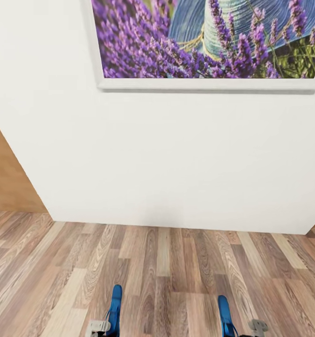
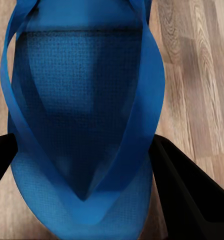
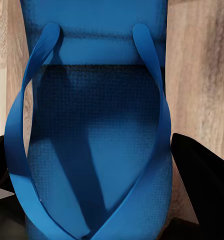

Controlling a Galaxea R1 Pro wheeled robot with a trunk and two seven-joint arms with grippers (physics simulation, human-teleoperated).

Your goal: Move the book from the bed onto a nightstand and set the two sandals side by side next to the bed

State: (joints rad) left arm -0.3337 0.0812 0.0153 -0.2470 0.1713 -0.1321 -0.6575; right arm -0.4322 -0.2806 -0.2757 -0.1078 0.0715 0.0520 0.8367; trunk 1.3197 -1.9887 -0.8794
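I hold one bright blue sandal in each gripper. In the head view the left sandal and the right sandal stick up from the bottom edge, over the wood-plank floor. My left gripper is shut on its sandal, with black fingers on both sides of the sole. My right gripper is shut on the other sandal in the same way. Grey parts of the left gripper and right gripper show beside the sandals. The book, the bed and the nightstand are out of view.
A white wall stands close in front, with a framed lavender picture high on it. Wood-plank floor runs between me and the wall. A brown surface shows past the wall's left edge.
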